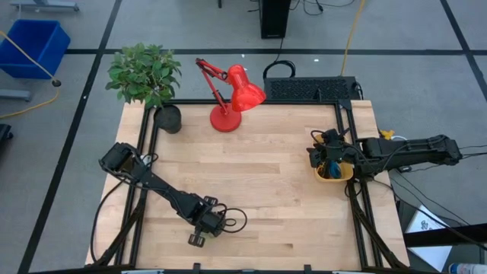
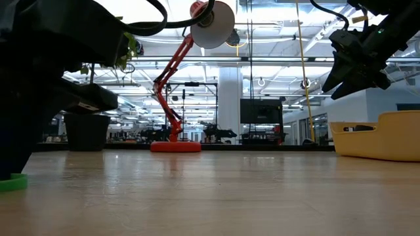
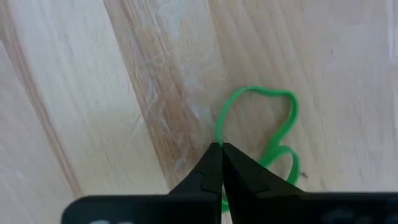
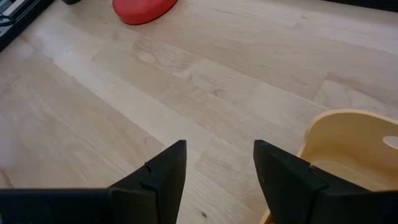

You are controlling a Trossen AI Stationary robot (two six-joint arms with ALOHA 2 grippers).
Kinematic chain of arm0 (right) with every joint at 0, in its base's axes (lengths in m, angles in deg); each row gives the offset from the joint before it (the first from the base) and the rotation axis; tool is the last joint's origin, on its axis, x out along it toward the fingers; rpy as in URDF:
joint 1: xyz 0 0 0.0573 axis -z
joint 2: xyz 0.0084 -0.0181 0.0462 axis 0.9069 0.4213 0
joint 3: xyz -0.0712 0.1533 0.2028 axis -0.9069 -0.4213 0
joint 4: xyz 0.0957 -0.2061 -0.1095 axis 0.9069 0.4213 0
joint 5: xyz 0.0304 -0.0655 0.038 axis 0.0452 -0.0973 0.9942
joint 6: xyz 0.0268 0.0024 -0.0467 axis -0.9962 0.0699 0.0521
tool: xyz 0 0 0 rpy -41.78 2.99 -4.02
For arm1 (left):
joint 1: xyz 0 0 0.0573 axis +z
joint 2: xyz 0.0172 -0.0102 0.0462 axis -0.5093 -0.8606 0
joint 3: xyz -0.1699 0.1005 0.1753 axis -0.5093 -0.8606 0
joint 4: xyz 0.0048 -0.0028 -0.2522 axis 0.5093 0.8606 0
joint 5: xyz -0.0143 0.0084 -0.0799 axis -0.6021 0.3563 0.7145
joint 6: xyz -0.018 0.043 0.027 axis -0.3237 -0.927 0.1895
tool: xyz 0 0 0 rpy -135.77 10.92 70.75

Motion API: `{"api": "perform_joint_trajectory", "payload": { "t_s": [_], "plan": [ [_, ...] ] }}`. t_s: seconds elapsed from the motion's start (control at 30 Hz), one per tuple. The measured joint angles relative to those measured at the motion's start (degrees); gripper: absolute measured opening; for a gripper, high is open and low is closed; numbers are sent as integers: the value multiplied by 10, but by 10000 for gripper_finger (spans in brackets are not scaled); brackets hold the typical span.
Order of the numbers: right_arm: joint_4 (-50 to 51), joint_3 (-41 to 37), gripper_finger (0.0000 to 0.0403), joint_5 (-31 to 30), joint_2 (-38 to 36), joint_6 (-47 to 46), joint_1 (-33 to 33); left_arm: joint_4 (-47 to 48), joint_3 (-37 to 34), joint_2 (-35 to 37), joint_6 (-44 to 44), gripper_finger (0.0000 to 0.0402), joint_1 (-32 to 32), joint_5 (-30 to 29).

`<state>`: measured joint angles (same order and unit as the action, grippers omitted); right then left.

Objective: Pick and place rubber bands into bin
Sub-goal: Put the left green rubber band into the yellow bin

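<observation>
On the wooden table (image 1: 266, 164), your left gripper (image 3: 221, 163) is clenched on a green rubber band (image 3: 273, 134); the bin (image 1: 335, 173), under the spread-open right gripper (image 4: 217, 165), awaits it.

Bare counter (image 1: 266, 171) lies open between the left pincer (image 1: 199, 238) and right pincer (image 1: 326, 156); red lamp (image 1: 228, 95) and plant pot (image 1: 168, 119) stand beyond

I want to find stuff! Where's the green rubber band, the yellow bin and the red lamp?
green rubber band (image 3: 289, 118), left wrist view, on its loop.
yellow bin (image 2: 384, 141), low view, on its side wall.
red lamp (image 1: 245, 88), high view, on its shade.
</observation>
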<state>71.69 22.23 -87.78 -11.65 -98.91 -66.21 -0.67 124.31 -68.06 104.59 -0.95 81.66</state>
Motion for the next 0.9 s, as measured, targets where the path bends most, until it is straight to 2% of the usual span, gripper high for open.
{"api": "perform_joint_trajectory", "payload": {
  "t_s": [0.23, 0.47, 0.7, 0.9],
  "plan": [
    [-4, 0, 180, 0, 0, 0, 0, 5, 9, 5, 12, 5, 15, 22],
    [-52, 0, 180, 3, 0, 41, 0, 16, 12, 60, 15, 4, 48, 16],
    [-173, 0, 180, 83, 0, 151, 0, -7, 14, 134, 12, 2, 91, -2],
    [-309, 0, 180, 155, 0, 227, 0, -66, 14, 191, -9, 2, 133, -63]
  ]
}}
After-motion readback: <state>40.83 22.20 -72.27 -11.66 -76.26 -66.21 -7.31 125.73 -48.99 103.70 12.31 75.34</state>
